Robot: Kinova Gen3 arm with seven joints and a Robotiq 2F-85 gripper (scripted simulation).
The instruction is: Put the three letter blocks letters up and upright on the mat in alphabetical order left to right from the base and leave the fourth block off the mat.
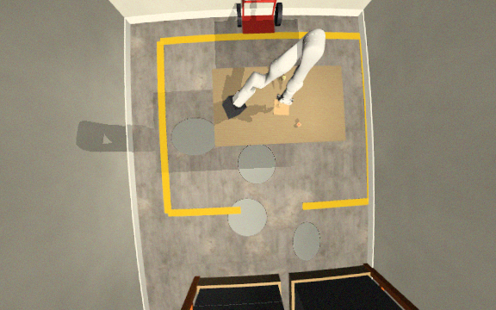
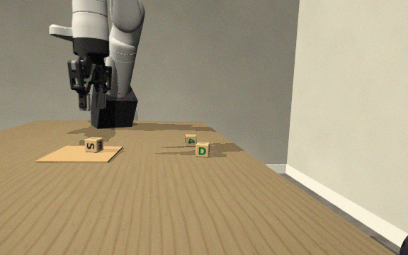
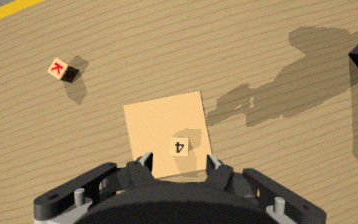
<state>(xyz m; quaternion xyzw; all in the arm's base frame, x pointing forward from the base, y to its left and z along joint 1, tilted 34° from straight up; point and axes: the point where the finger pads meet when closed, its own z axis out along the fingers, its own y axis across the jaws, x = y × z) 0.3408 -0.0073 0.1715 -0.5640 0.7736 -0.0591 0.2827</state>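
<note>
A tan mat (image 3: 167, 132) lies flat on the wooden table; it also shows in the exterior view (image 2: 80, 154) and the overhead view (image 1: 282, 108). One block (image 3: 180, 146) sits on the mat near its edge with a black 4 on top; from the side (image 2: 93, 144) it shows S and E. My gripper (image 3: 179, 162) (image 2: 91, 103) hangs well above this block, fingers partly open and empty. A block with a red K on top (image 3: 60, 69) lies off the mat. Two blocks with green marks lie off the mat, one showing 4 on its side (image 2: 190, 139), one showing D (image 2: 202, 149).
The arm's dark base (image 2: 113, 113) stands on the table behind the mat. The table's right edge (image 2: 296, 184) drops off toward a white wall. Yellow floor tape (image 1: 160, 120) and a red cart (image 1: 258, 17) are around the table.
</note>
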